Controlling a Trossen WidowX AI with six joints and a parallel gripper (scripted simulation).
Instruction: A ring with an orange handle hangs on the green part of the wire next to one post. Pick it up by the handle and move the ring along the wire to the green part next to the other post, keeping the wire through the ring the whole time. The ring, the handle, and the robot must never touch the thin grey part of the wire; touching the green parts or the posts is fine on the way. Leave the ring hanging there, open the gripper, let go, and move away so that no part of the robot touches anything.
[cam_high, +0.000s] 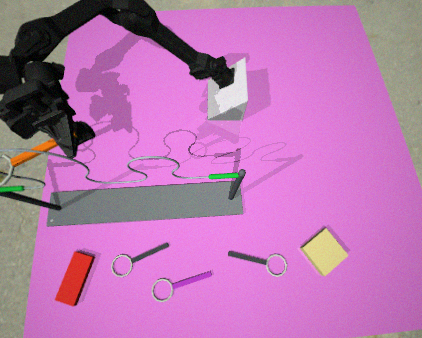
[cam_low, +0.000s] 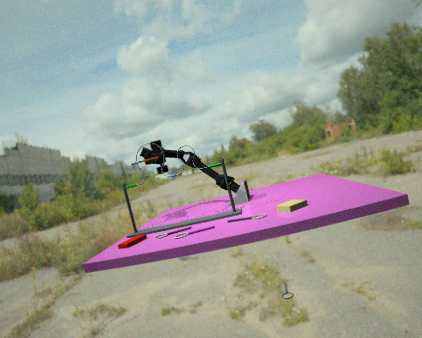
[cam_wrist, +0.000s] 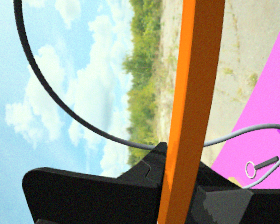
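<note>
Orange-handled ring (cam_high: 11, 167) (cam_low: 135, 163): located at left edge of top view, partly out of frame, near green part (cam_high: 11, 189) (cam_low: 130, 186) by one post (cam_high: 32, 201) (cam_low: 129, 210). Wire passage through ring: not determinable. Tool (cam_high: 65, 140) (cam_low: 158, 158) (cam_wrist: 166, 148): clamped on orange handle (cam_high: 34, 152) (cam_low: 149, 160) (cam_wrist: 190, 100). Far green part (cam_high: 225, 176) (cam_low: 215, 165): beside opposite post (cam_high: 236, 187) (cam_low: 227, 182), well apart from ring. Below wire (cam_high: 100, 181) (cam_low: 136, 154) (cam_wrist: 50, 92): grey base plate (cam_high: 145, 202) (cam_low: 185, 223) on pink counter (cam_high: 325, 150) (cam_low: 325, 200) (cam_wrist: 260, 130). Beyond plate: red block (cam_high: 75, 278) (cam_low: 132, 242), purple-handled ring (cam_high: 192, 279) (cam_low: 201, 230) and yellow block (cam_high: 324, 251) (cam_low: 292, 205), lying apart.
</note>
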